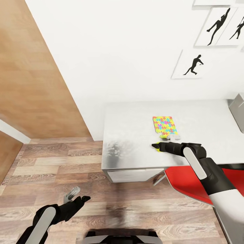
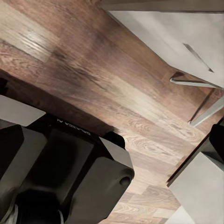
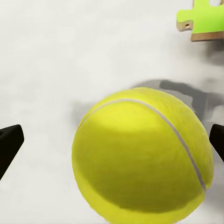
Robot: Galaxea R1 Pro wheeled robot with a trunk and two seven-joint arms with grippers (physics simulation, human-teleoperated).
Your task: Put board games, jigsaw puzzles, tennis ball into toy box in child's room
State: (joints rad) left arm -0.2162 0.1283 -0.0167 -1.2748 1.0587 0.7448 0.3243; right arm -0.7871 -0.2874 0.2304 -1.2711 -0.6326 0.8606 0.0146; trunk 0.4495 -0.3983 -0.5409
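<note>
The right hand (image 1: pixel 156 146) reaches out low over the pale grey desk (image 1: pixel 128 125), its dark fingers spread apart with the tennis ball (image 3: pixel 142 156) sitting between them. In the right wrist view the two fingertips (image 3: pixel 9 142) show at either edge, the right one close at the ball's edge but the left one well clear of it, so nothing is gripped; the ball rests on the desk top with its shadow beside it (its white seam curves across the upper face). From the head view the ball is a sliver of yellow (image 1: pixel 157 147) at the hand's tip.

Just beyond the ball lies a jigsaw puzzle (image 1: pixel 164 125), a flat board of bright interlocking pieces, lying flat on the desk. A loose green piece (image 3: pixel 203 19) lies near the ball, apart from it. At the far right end of the desk stands the corner of the grey toy box (image 1: pixel 237 110).

The left hand (image 1: pixel 75 198) hangs low over the wood-plank floor (image 1: pixel 51 162), beside the desk's end, holding nothing; whether its fingers are apart or together I cannot tell. A red chair (image 1: pixel 184 179) sits tucked under the desk edge below the right arm.
</note>
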